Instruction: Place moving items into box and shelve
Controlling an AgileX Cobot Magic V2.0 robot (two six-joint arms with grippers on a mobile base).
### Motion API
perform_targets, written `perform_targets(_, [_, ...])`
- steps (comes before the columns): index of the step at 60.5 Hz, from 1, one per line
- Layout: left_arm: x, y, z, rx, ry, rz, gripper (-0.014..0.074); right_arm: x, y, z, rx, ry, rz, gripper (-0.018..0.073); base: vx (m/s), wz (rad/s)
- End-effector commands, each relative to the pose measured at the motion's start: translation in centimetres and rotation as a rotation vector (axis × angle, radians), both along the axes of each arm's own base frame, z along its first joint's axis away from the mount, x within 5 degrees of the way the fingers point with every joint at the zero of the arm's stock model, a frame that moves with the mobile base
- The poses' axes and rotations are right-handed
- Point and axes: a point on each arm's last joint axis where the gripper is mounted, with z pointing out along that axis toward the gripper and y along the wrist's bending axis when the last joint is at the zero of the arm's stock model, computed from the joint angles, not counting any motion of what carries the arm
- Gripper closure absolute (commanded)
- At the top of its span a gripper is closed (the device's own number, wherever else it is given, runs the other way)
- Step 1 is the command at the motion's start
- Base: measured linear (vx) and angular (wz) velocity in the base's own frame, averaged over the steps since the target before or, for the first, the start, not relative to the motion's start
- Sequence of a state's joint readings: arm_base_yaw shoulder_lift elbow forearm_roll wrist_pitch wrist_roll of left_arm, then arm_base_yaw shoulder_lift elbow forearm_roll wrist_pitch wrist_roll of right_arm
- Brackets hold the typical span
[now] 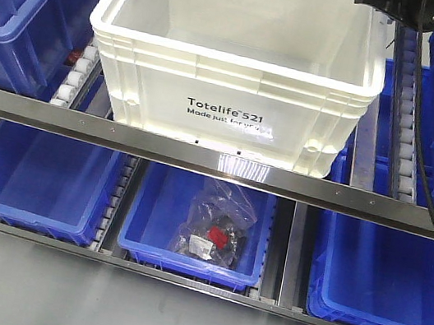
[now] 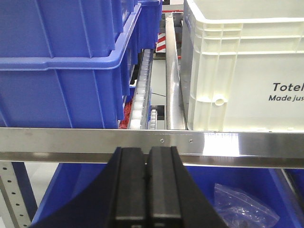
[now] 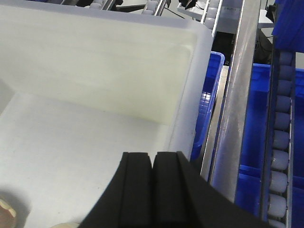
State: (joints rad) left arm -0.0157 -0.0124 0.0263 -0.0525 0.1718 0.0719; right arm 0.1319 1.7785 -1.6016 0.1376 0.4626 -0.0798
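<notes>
The box (image 1: 229,89), a white, faintly translucent plastic tote with a ribbed, stepped rim and black "Totelife 521" print, sits on the upper shelf level behind a shiny steel rail (image 1: 217,162). In the right wrist view its smooth matte floor shows, and at the bottom-left edge a sliver of a pale yellow lump (image 3: 5,209) lies inside (the rest is cut off, and the pinkish one cannot be made out). The right gripper (image 3: 153,166) hangs over the box interior, its flat black pads pressed together on nothing. The left gripper (image 2: 145,161) sits just below the rail, fingers likewise closed and empty. Glossy blue bins (image 1: 40,175) flank the tote on roller tracks (image 3: 280,142); one below holds a crinkled clear bag (image 1: 214,229) of dark parts.
</notes>
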Motion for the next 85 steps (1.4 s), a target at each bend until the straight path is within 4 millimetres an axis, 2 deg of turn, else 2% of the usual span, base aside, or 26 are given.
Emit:
perform_targets(1, [-0.1, 0.0, 1.2, -0.021, -0.110, 0.004, 0.0603, -0.8, -0.3, 3.8, 0.010, -0.153, -0.009, 0.0568, 0.00, 0.00])
perform_targets(51, [-0.1, 0.0, 1.2, -0.021, -0.112, 0.004, 0.0603, -0.8, -0.3, 3.8, 0.004, -0.155, -0.008, 0.0568, 0.00, 0.00])
perform_targets(55, [-0.1, 0.0, 1.2, -0.021, -0.112, 0.004, 0.0603, -1.2, -0.4, 4.2, 0.008, -0.165, -0.009, 0.0568, 0.00, 0.00])
perform_targets(64, [-0.1, 0.0, 1.2, -0.021, -0.112, 0.004, 0.0603, -3.8, -0.8, 4.1, 0.034, -0.234, -0.028, 0.0568, 0.00, 0.00])
perform_targets(70, [-0.1, 0.0, 1.2, -0.021, -0.112, 0.004, 0.0603, -6.7, -1.3, 4.2, 0.042, -0.314, -0.046, 0.0568, 0.00, 0.00])
perform_targets(76, [-0.1, 0.0, 1.2, -0.021, -0.112, 0.004, 0.0603, -10.1, -1.9, 3.5, 0.045, -0.379, -0.062, 0.0568, 0.00, 0.00])
perform_targets(85, [-0.1, 0.0, 1.2, -0.021, -0.112, 0.004, 0.0603, -16.1, -2.9, 2.3, 0.012, -0.494, -0.065, 0.0568, 0.00, 0.00])
